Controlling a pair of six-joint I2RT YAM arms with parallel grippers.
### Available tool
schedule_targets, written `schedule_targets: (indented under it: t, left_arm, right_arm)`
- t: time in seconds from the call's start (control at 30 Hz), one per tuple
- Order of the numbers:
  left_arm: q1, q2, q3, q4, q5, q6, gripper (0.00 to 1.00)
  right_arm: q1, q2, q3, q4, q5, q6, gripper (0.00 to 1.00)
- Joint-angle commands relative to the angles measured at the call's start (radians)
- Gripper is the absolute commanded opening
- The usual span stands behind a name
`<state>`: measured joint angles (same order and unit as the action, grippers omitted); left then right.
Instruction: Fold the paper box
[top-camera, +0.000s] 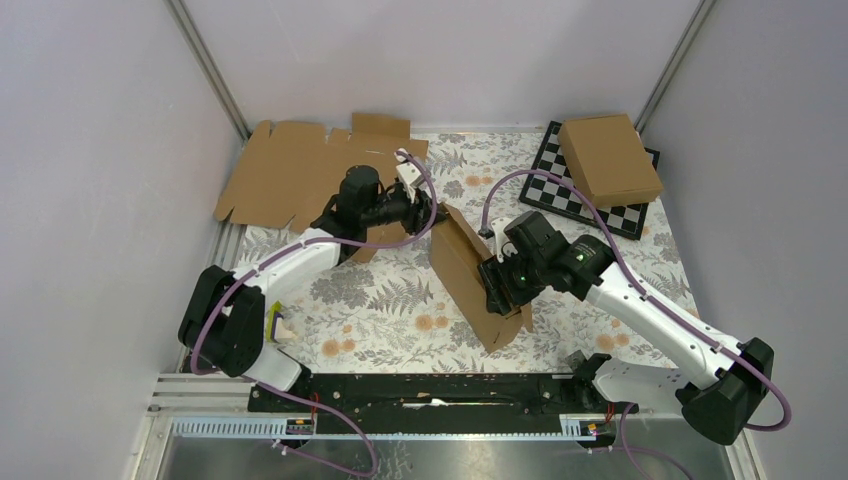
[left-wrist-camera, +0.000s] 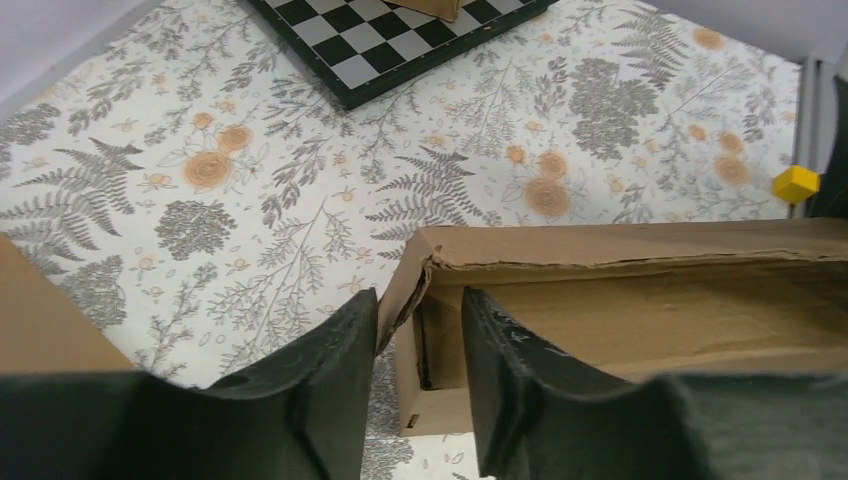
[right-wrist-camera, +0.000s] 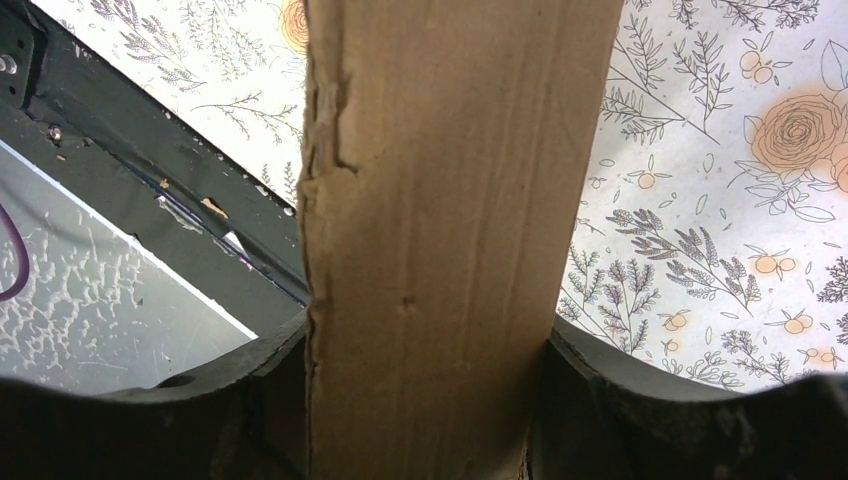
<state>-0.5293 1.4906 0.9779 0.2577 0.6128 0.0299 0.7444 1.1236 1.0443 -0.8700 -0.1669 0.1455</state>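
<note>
The paper box (top-camera: 462, 262) is a brown cardboard mailer standing tilted on one long edge in the middle of the floral mat. My right gripper (top-camera: 497, 285) is shut across its thickness at the near end. In the right wrist view the cardboard (right-wrist-camera: 450, 150) fills the space between both fingers (right-wrist-camera: 425, 340). My left gripper (top-camera: 432, 212) is at the box's far upper corner. In the left wrist view it (left-wrist-camera: 420, 298) stands open astride the end wall, one finger (left-wrist-camera: 335, 380) outside against the flap. The other finger is inside the box (left-wrist-camera: 640, 300), clear of the wall.
A wide flat cardboard sheet (top-camera: 290, 175) lies at the back left. A chessboard (top-camera: 560, 195) at the back right carries another brown box (top-camera: 610, 158). A small yellow cube (left-wrist-camera: 796, 184) sits on the mat. The black base rail (top-camera: 430, 390) runs along the near edge.
</note>
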Motion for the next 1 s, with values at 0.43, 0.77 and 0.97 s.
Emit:
schedule_targets:
  t: [0.43,0.77,0.97]
  left_arm:
    - [-0.006,0.080,0.129,-0.017,-0.018,0.085,0.33]
    - [-0.006,0.065,0.133,-0.066,-0.095,0.093,0.41]
    - [-0.006,0.051,0.136,-0.072,-0.140,0.074,0.25]
  right_arm:
    - [0.006,0.003,0.033,0.014,-0.034,-0.018,0.51]
    - [0.007,0.007,0.031,0.016,-0.028,-0.020,0.50]
    - [0.006,0.011,0.030,0.018,-0.027,-0.018,0.50]
